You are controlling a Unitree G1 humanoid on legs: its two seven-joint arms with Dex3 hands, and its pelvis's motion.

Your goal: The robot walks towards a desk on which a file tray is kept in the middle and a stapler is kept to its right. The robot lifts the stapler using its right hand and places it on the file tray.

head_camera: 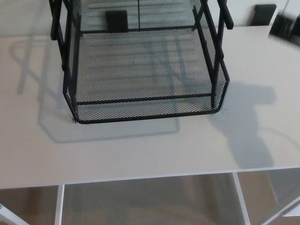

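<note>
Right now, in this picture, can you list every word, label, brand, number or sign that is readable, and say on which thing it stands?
No readable text in this view.
Black wire-mesh file tray: no label or brand shows.
Pale flat desk top: bare of print, only shadows.
Dark blocks at the far edge: blurred, no lettering can be told.

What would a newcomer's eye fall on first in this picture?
The black mesh file tray stands out first, sitting in the upper middle of the pale desk. Next comes the large grey shadow on the desk to the tray's right. No robot hand shows.
</note>
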